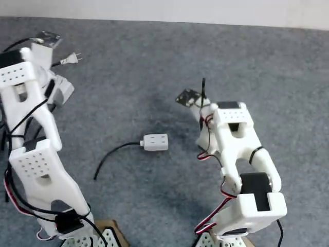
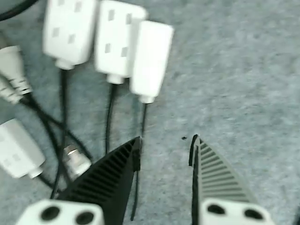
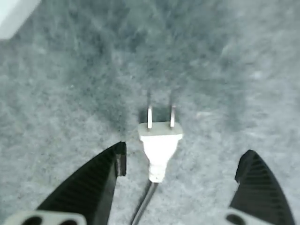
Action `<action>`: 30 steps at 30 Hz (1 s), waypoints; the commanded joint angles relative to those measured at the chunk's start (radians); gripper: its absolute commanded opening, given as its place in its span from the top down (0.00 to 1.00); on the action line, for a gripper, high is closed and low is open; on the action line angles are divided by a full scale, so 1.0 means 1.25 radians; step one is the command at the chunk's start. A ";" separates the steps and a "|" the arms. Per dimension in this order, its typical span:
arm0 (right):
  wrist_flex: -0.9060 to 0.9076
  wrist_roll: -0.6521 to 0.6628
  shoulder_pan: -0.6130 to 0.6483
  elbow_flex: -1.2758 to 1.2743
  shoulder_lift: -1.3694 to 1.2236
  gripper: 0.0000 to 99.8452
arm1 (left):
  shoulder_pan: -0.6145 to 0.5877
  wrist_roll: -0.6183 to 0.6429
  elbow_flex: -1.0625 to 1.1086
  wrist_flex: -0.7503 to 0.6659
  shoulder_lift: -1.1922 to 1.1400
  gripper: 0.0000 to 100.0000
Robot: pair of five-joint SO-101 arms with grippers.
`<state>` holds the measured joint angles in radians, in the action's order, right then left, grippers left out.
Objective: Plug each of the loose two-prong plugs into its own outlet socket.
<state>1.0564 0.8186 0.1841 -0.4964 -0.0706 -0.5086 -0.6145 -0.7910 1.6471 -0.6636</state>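
A white two-prong plug [image 3: 160, 137] lies flat on the grey carpeted counter [image 3: 243, 61] inside the gap of the right jaws, which stand released and spread wide. It sits nearer one jaw than the other and touches neither. Its prongs point away from the wrist, and its dark cord [image 3: 143, 206] trails back toward the camera. In the high view the right arm [image 1: 236, 149] stands near mid-counter with its wrist bent down. A lone outlet socket [image 1: 155, 142] lies apart on that arm's left, between the two arms, and its black lead [image 1: 110, 154] curves off toward the left arm [image 1: 38, 164]. A second two-prong plug [image 1: 70, 59] lies toward the far edge beside the left arm's wrist, prongs turned toward the right arm's side. The left jaws are likewise released, with a narrower gap and bare counter inside it. Beyond their tips the left wrist view shows three white blocks close together in a row. An outer outlet socket [image 2: 70, 28] and a middle outlet socket [image 2: 117, 37] both have their slots facing up, while a plain white block [image 2: 151, 56] shows no slots. Each trails a thin black wire back toward the jaws, and the plain block's wire [image 2: 142, 124] passes just beside one jaw's tip.
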 commanded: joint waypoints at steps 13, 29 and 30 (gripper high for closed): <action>-0.185 0.049 0.001 -0.149 0.164 0.64 | -0.029 -0.036 -0.033 -0.006 0.007 0.81; 0.033 -0.254 0.083 -0.077 0.249 0.64 | -0.029 -0.036 -0.033 -0.010 0.007 0.81; 0.046 -0.238 0.091 -0.064 0.223 0.64 | -0.030 -0.036 -0.033 -0.007 0.007 0.81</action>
<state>1.0441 0.5102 0.2593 -0.6590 0.2317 -0.5424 -0.6498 -0.8002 1.6471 -0.6651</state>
